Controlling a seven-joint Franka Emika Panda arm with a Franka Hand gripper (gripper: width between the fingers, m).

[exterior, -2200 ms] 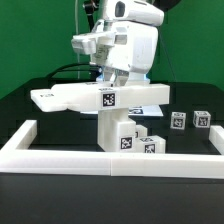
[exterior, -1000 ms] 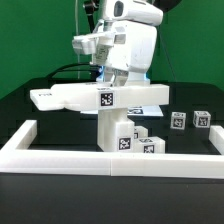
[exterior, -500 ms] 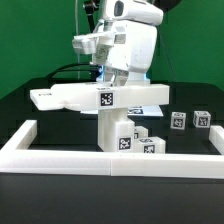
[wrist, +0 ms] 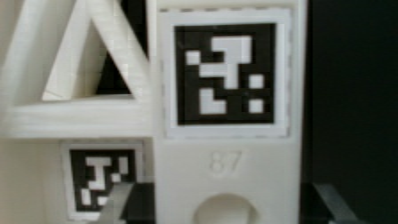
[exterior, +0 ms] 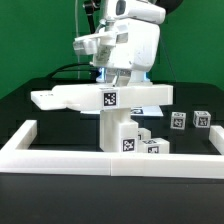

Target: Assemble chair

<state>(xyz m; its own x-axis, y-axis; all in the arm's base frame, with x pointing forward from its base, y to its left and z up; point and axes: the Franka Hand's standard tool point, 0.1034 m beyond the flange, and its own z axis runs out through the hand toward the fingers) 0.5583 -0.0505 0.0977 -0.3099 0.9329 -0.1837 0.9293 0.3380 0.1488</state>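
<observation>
You see: claw (wrist: 231,204) clenched on flat slab (exterior: 70,97) | slab level over tagged post (exterior: 117,135) | post beside border wall (exterior: 60,158) at bench (exterior: 195,140) edge

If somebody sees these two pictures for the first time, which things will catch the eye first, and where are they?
First the big white robot arm at the top middle of the exterior view, with a flat white slab spread out just below it. In the wrist view, one large black-and-white tag on a white piece stands out in the upper middle.
</observation>
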